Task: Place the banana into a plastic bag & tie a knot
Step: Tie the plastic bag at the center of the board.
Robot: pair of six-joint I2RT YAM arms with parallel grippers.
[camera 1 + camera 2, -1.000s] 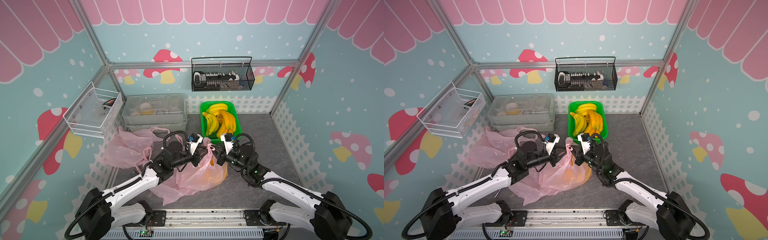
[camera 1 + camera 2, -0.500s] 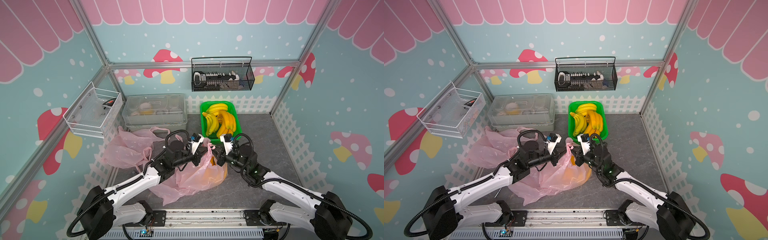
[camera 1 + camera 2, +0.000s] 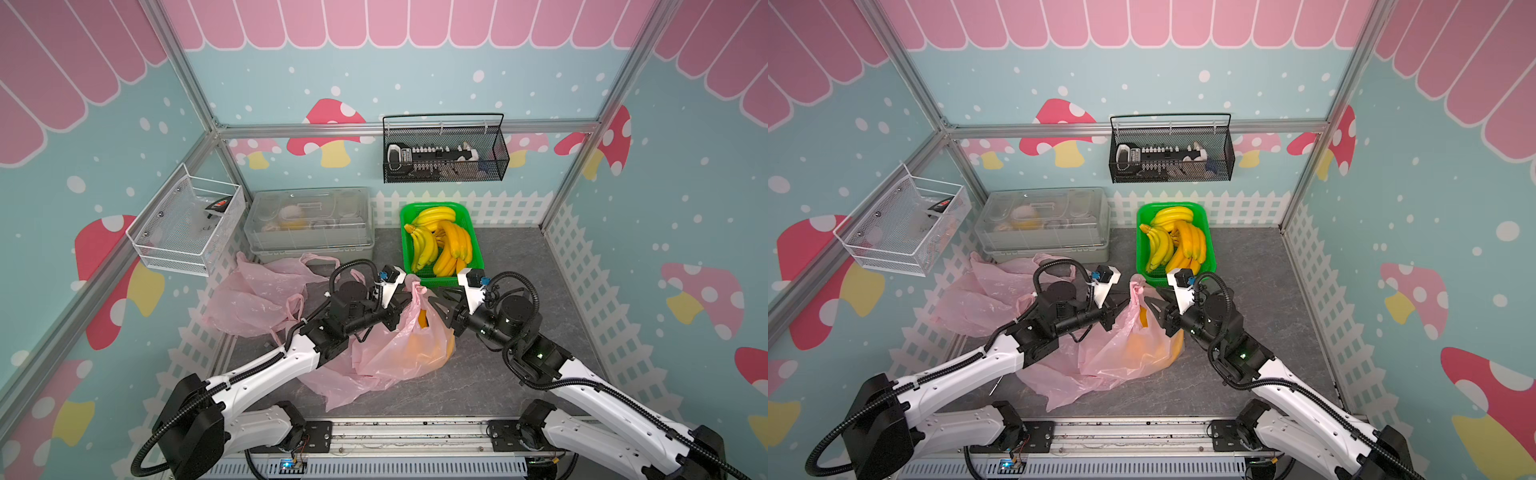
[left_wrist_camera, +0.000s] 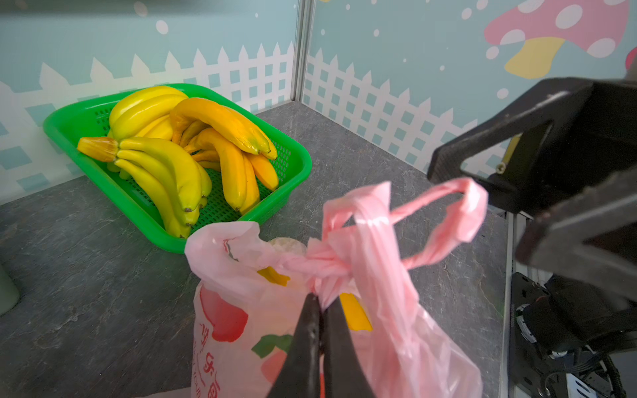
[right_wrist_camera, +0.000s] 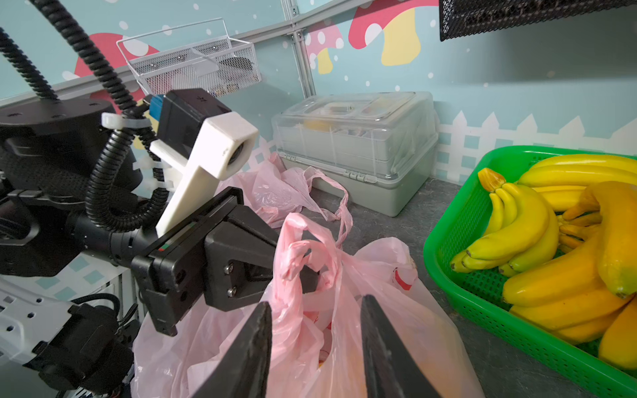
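Pinching the pink plastic bag (image 4: 389,310) just below its knot (image 4: 327,265), the left gripper (image 4: 320,301) is clenched on the film. The banana (image 4: 356,313) sits inside the bag, just beyond those fingertips. The right gripper (image 5: 315,303) is released, jaws spread, with nothing between them.

1. The banana (image 3: 424,349) inside the bag (image 3: 374,361) is only an orange blur through the film.
2. Behind the bag, the clear box (image 3: 309,243) shows hazy, unnameable contents.
3. Farther behind the bag, things in the wire basket (image 3: 496,164) are too small to name.
4. Beside the bag, the green tray (image 5: 458,213) runs off the right wrist view's edge.
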